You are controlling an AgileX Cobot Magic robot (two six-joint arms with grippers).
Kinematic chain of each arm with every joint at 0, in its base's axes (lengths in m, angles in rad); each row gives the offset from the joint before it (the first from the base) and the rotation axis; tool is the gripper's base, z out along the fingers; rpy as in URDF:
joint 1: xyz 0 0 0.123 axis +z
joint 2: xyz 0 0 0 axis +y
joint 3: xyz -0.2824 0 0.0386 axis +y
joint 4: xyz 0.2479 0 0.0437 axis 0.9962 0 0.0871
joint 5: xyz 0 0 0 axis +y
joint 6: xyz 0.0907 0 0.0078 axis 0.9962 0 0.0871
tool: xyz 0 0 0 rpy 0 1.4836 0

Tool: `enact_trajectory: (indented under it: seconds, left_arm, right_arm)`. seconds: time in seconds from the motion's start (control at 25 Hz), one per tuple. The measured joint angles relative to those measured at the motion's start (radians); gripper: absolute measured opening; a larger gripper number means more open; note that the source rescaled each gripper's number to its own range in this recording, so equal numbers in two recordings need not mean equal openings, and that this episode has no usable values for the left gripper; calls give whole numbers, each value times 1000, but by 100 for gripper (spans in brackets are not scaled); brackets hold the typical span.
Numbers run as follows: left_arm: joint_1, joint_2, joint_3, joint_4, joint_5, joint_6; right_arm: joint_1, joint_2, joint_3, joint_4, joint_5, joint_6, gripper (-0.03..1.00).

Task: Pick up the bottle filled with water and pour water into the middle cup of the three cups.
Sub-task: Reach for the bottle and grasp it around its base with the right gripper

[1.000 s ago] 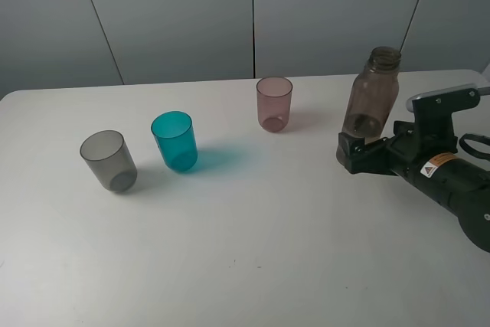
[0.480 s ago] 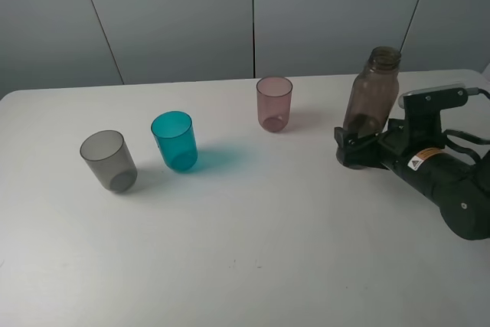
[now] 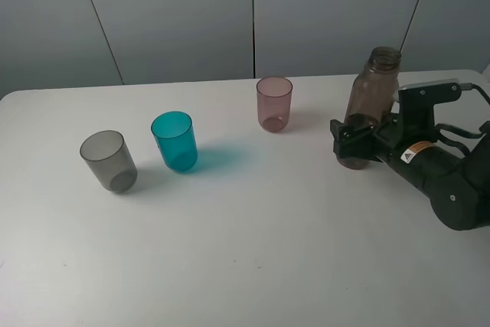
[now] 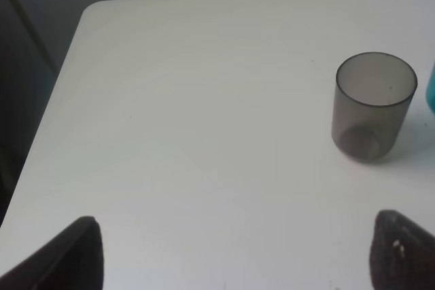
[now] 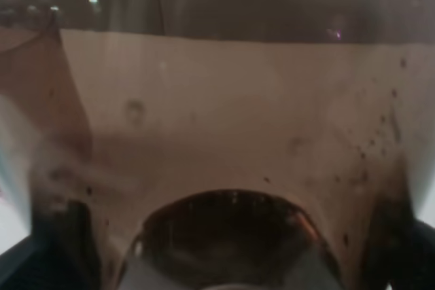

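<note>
**bottle stands upright, right jaws open around its base**

the bottle (image 3: 373,101) stands upright on the table (image 3: 268,258) at its far right, neck open with no cap. how much water it holds cannot be told. the right gripper (image 3: 357,143) lies low over the table with its jaws spread wide, one on each side of the bottle's lower part. they are not pressed onto it. in the right wrist view the bottle (image 5: 224,134) fills nearly the whole picture, with a dark finger (image 5: 27,263) in the corner and a pale gap between it and the bottle's wall.

the three cups stand upright in a slanting row to the left of the bottle, each apart from the next. the pink cup (image 3: 274,103) is nearest the bottle and furthest back. the teal cup (image 3: 174,141) is in the middle of the row, casting a teal glow on the table. the grey cup (image 3: 109,160) is furthest left and nearest the front.

the left gripper (image 4: 241,252) is seen only in its own wrist view. its fingertips (image 4: 81,252) are far apart with nothing between them, above bare table near the left edge. the grey cup (image 4: 374,106) stands well ahead of it. grey wall panels (image 3: 176,13) rise behind the table.
</note>
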Motion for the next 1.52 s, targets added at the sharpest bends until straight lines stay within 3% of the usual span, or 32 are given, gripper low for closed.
enact_trajectory:
  seconds: [1.52]
  left_arm:
    - [0, 0, 0, 0, 0, 2]
  right_arm:
    - [0, 40, -56, 3, 0, -1, 100]
